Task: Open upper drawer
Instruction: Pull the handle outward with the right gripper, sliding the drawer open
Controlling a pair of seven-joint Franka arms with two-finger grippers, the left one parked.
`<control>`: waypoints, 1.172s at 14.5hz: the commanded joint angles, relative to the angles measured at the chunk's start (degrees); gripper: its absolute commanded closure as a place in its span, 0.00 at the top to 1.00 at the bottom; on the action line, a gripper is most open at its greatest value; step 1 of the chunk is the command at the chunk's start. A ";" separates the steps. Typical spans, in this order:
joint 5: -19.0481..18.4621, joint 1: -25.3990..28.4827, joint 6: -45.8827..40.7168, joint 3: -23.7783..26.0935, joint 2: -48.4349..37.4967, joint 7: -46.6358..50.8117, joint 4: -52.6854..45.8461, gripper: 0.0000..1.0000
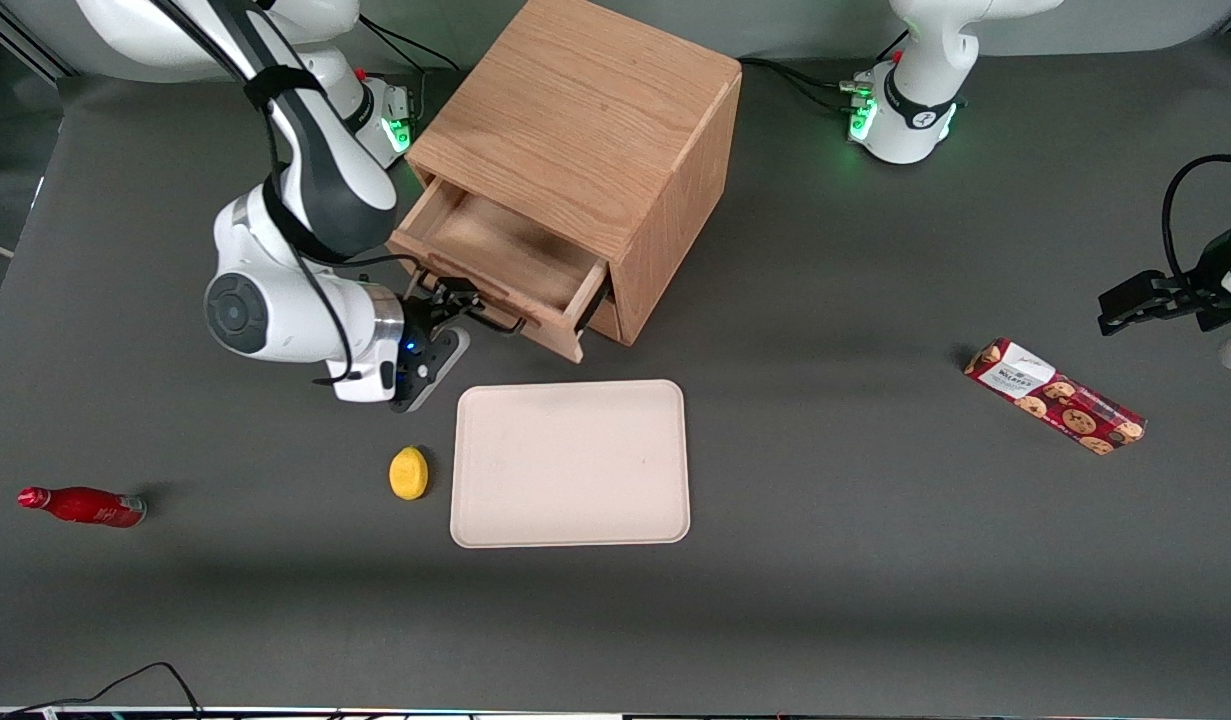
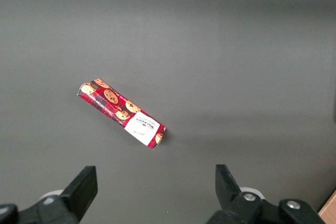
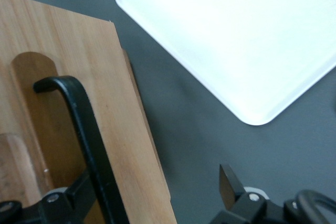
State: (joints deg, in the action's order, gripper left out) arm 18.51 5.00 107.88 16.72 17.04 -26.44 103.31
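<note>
The upper drawer [image 1: 505, 255] of the oak cabinet [image 1: 585, 120] stands pulled out, its plain wooden interior showing. A black bar handle [image 1: 497, 322] runs across the drawer front [image 3: 121, 129]. My right gripper [image 1: 455, 305] is at that handle, in front of the drawer and well above the table. In the right wrist view the gripper [image 3: 155, 192] is open, its fingers spread wide. The handle bar [image 3: 86, 124] passes just inside one finger [image 3: 79, 192], while the other finger [image 3: 228, 184] hangs over bare table, clear of the drawer's edge.
A beige tray [image 1: 571, 463] [image 3: 236, 35] lies nearer the front camera than the cabinet, with a yellow lemon [image 1: 408, 472] beside it. A red bottle [image 1: 83, 506] lies toward the working arm's end. A cookie box [image 1: 1055, 396] [image 2: 122, 114] lies toward the parked arm's end.
</note>
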 commanded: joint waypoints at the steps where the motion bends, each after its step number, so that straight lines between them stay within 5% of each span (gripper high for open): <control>1: -0.93 0.36 -0.91 -1.94 2.03 0.25 -3.28 1.00; 8: -6.11 0.19 -0.91 -4.06 5.63 -1.07 -8.82 1.00; 17: -7.43 0.27 -1.26 -7.92 8.62 -4.32 -15.77 1.00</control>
State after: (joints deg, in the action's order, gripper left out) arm 12.32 4.94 107.77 9.37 24.21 -29.63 90.50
